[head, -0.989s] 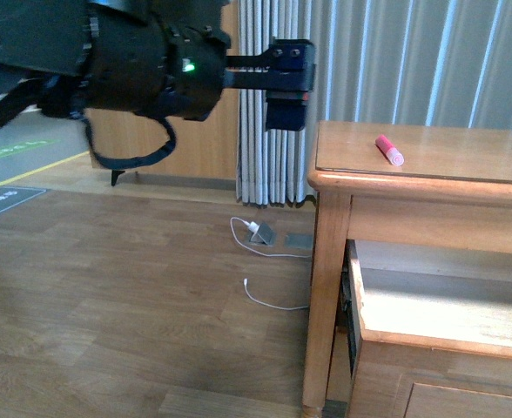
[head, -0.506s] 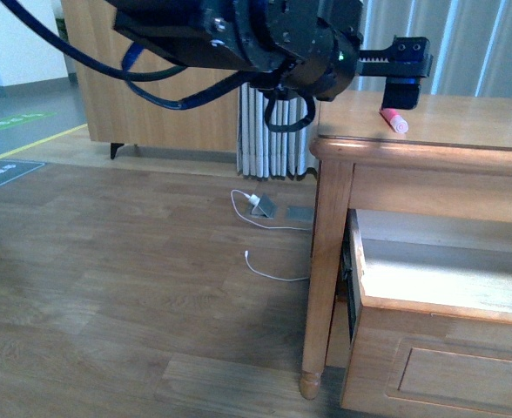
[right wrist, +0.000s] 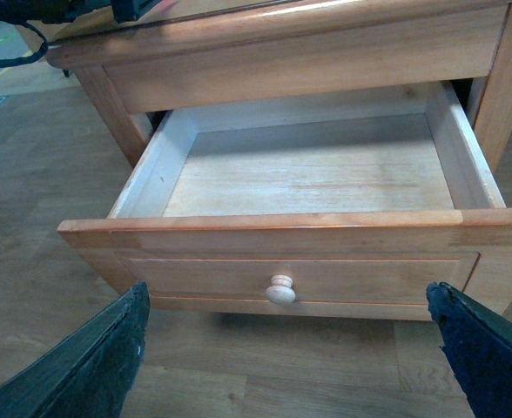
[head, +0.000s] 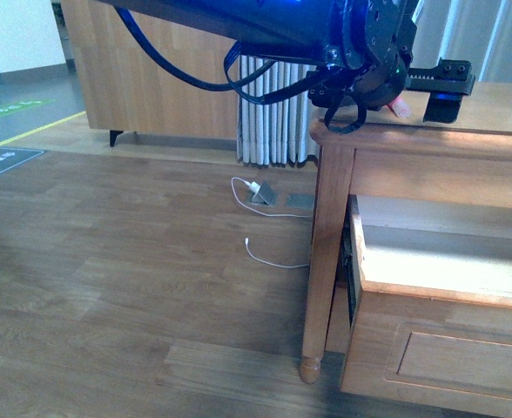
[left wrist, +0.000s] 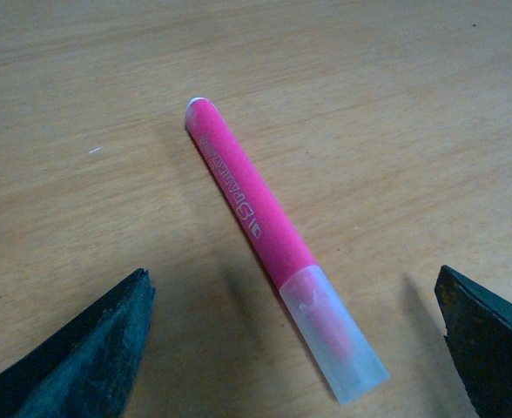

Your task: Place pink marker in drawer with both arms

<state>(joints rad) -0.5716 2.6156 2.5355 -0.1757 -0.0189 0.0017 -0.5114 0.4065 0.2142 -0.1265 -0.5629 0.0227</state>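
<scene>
The pink marker (left wrist: 265, 226) lies flat on the dresser top (left wrist: 413, 104), its pale cap end nearest the left wrist camera. My left gripper (left wrist: 293, 279) hovers open over it, one finger on each side of the cap end and neither touching. From the front, the left arm reaches across to the dresser top (head: 500, 100), and only a sliver of the marker (head: 401, 107) shows behind it. The top drawer (right wrist: 265, 222) is pulled out and holds nothing. My right gripper (right wrist: 286, 292) is open in front of its round knob (right wrist: 280, 289), clear of it.
A white cable and charger (head: 260, 193) lie on the wooden floor left of the dresser leg (head: 321, 261). A pleated white curtain (head: 273, 113) and a wooden cabinet (head: 151, 87) stand behind. The pulled-out drawer (head: 448, 287) juts forward beneath the top.
The left arm has swung right from beside the dresser to over its top, and its gripper now covers the marker. The front view has shifted slightly downward.
</scene>
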